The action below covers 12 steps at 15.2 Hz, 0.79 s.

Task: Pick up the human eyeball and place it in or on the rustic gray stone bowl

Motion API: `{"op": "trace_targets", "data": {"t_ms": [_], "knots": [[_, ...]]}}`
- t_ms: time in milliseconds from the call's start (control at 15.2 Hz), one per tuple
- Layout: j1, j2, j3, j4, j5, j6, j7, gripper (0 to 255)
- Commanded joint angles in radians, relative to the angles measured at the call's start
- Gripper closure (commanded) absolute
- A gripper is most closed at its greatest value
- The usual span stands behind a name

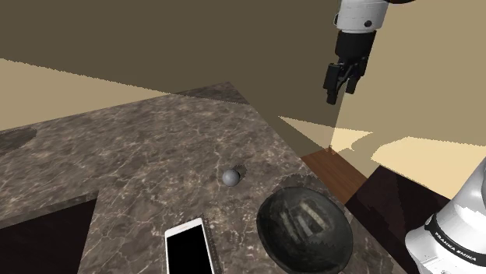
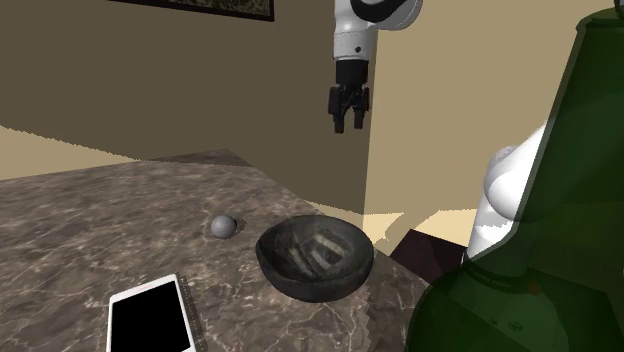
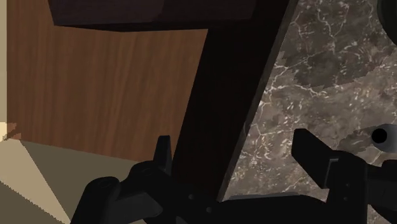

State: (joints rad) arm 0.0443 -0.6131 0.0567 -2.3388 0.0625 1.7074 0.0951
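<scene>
1. Jaws: we see the gripper (image 3: 234, 149) with its two black fingers standing well apart and nothing between them, so they are open and empty.
2. Gripper (image 1: 341, 92) hangs high in the air, fingers pointing down, well apart from everything on the table (image 1: 140, 148). In the second exterior view the gripper (image 2: 349, 125) sits above and behind the bowl (image 2: 270, 245).
3. Wrist view: below the fingers we see the dark marbled table (image 3: 318, 83) edge and wooden floor (image 3: 114, 89) beside it.
4. Eyeball (image 1: 230, 177) reads as a plain grey ball. It lies on the table, near the bowl (image 1: 269, 210) but not touching it, to the shoulder view's upper left of it.
5. In the second exterior view the eyeball (image 2: 222, 227) is just left of the bowl's rim, with a gap between them.
6. Bowl is dark grey and upright, near the table's edge.
7. Phone (image 1: 189, 249) lies flat, screen black, beside the bowl, nearer the camera than the eyeball. We see the phone (image 2: 150, 320) the same way in the second exterior view.
8. A dark green glassy object (image 2: 540, 250) stands in the second exterior view's right foreground.
</scene>
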Motion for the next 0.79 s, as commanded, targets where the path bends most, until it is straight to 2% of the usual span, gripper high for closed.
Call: {"op": "trace_targets", "data": {"t_ms": [0,726], "knots": [[0.014,0.045,0.031,0.012,0.024,0.021,0.041,0],[0.082,0.349,0.191,0.155,0.113,0.134,0.264,0]]}}
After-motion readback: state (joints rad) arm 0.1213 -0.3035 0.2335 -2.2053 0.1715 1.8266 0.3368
